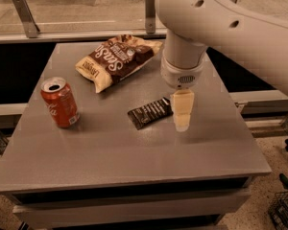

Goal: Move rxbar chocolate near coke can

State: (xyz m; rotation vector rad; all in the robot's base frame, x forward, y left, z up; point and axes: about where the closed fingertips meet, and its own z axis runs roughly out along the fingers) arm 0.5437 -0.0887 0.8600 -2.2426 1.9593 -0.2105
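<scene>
The rxbar chocolate [150, 112] is a flat black wrapper lying on the grey table [125, 147] near its middle. The coke can [60, 102] stands upright at the left, well apart from the bar. My gripper [182, 114] hangs from the white arm, pointing down at the bar's right end, with its cream finger [183, 110] touching or just beside that end.
A brown-and-cream chip bag [116, 59] lies at the back of the table, behind the bar. A metal rail [77, 32] runs behind the table. The table's front and right edges drop to the floor.
</scene>
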